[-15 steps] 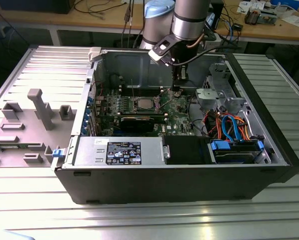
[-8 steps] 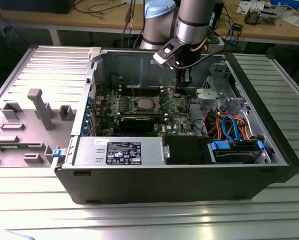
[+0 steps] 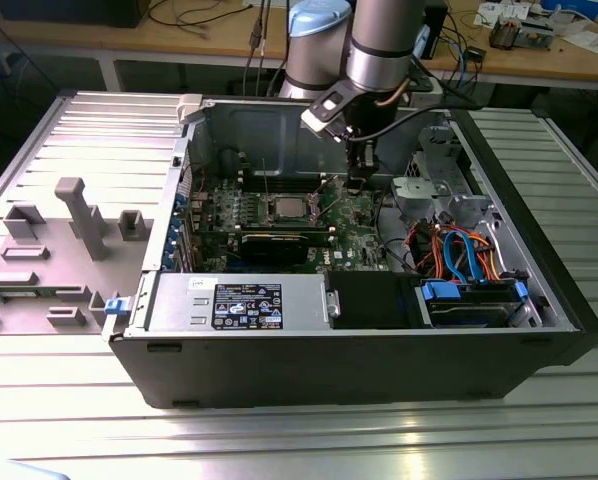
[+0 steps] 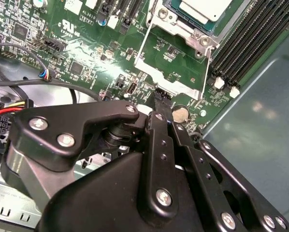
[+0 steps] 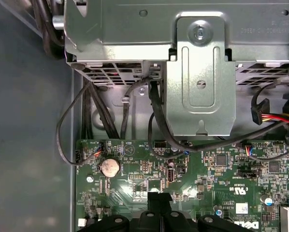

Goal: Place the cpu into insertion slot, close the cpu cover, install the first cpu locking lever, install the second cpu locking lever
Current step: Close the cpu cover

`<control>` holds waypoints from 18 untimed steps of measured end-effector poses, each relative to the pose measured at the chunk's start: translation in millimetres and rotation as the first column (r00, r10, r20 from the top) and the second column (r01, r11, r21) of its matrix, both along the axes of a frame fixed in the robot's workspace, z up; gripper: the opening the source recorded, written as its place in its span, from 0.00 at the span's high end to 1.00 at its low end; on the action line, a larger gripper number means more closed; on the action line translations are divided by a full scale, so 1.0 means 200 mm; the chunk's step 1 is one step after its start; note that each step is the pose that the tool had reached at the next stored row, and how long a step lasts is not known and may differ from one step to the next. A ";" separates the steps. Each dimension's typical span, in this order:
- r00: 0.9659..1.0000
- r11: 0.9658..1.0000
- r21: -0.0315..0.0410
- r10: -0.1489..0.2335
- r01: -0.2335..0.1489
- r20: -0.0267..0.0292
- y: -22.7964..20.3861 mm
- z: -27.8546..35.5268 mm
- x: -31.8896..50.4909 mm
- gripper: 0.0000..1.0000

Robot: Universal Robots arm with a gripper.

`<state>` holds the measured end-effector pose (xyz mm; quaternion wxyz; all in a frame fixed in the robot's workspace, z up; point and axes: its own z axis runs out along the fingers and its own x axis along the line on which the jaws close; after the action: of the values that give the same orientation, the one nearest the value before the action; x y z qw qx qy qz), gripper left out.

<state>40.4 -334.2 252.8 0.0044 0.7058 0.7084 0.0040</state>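
The cpu (image 4: pixel 201 7), flat and dull silver-grey, sits in the insertion slot (image 4: pixel 183 30) beyond my fingers (image 4: pixel 162 98), which are clenched together. Between us the cpu cover (image 4: pixel 140 48), a thin shiny metal frame, stands swung open, its edge right at my black tips, over glossy green board (image 5: pixel 135 169).

Silver-grey arm (image 3: pixel 384 40), pale-blue cap (image 3: pixel 314 18), black gripper (image 4: pixel 160 99), silver screws (image 4: pixel 164 197)

Cpu (image 4: pixel 202 7) in insertion slot (image 4: pixel 201 38); cpu cover (image 4: pixel 183 87) open beside slot; hand (image 4: pixel 161 99) at cover's outer edge.
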 end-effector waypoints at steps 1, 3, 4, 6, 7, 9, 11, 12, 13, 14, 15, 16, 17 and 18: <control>1.000 1.000 0.000 0.000 0.000 0.000 0.000 0.000 -0.004 0.89; 1.000 1.000 0.000 0.000 0.000 0.000 0.000 0.000 -0.004 0.89; 1.000 1.000 0.000 0.000 0.000 0.000 0.000 0.000 -0.005 0.89; 1.000 1.000 0.000 0.000 0.000 0.000 0.000 0.000 -0.007 0.89; 1.000 1.000 0.000 0.000 0.000 0.000 0.000 0.000 -0.013 0.89; 1.000 1.000 0.000 0.000 0.000 0.000 0.000 0.000 -0.017 0.89; 1.000 1.000 0.000 0.000 0.000 0.000 0.000 -0.001 -0.019 0.89; 1.000 1.000 0.000 0.000 0.000 0.000 0.000 -0.001 -0.020 0.89; 1.000 1.000 0.000 0.000 0.000 0.000 0.000 -0.001 -0.021 0.89; 1.000 1.000 0.000 0.000 0.000 0.000 0.000 -0.001 -0.023 0.89; 1.000 1.000 0.000 0.000 0.000 0.000 0.000 -0.001 -0.023 0.89; 1.000 1.000 0.000 0.000 0.000 0.000 0.000 -0.001 -0.024 0.89; 1.000 1.000 0.000 0.000 0.000 0.000 0.000 -0.001 -0.030 0.89; 1.000 1.000 0.000 0.000 0.000 0.000 0.000 -0.001 -0.031 0.89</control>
<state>34.2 -334.2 252.7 0.0044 0.7058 0.7084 0.0040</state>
